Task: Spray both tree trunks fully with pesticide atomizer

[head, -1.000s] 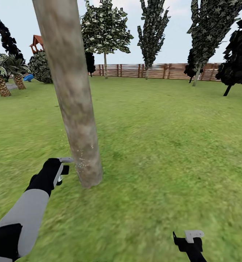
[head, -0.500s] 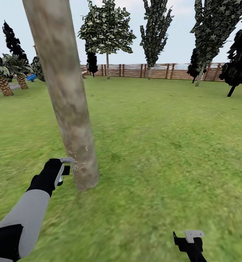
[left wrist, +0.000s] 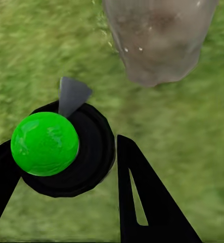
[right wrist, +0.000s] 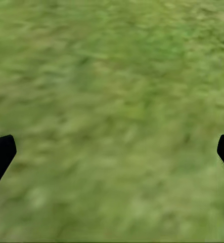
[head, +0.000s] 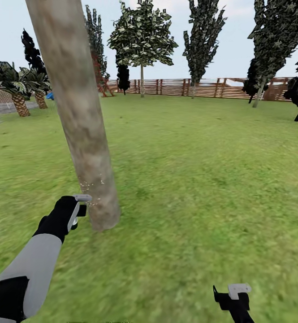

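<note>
The near tree trunk (head: 84, 134) rises grey-brown from the grass, leaning across the left of the head view. My left gripper (head: 78, 210) is shut on the pesticide atomizer (left wrist: 46, 144), a black body with a green round top and a grey nozzle (head: 82, 198) almost touching the trunk's base (left wrist: 160, 40). Small white flecks (head: 92, 184) dot the bark by the nozzle. Another tree (head: 142, 40) with a leafy crown stands far back near the fence. My right gripper (head: 234, 297) hangs low over grass, open and empty, its fingers (right wrist: 0, 154) wide apart.
A brown slat fence (head: 202, 87) closes the far side of the lawn. Palms (head: 19, 96) stand at the left, and dark narrow trees (head: 202, 36) at the back and right. Open grass (head: 202, 179) spreads to the right of the near trunk.
The head camera has swung, so the fence and far trees sit further right in the picture. Both arms keep the same pose, and the nozzle stays at the trunk's base.
</note>
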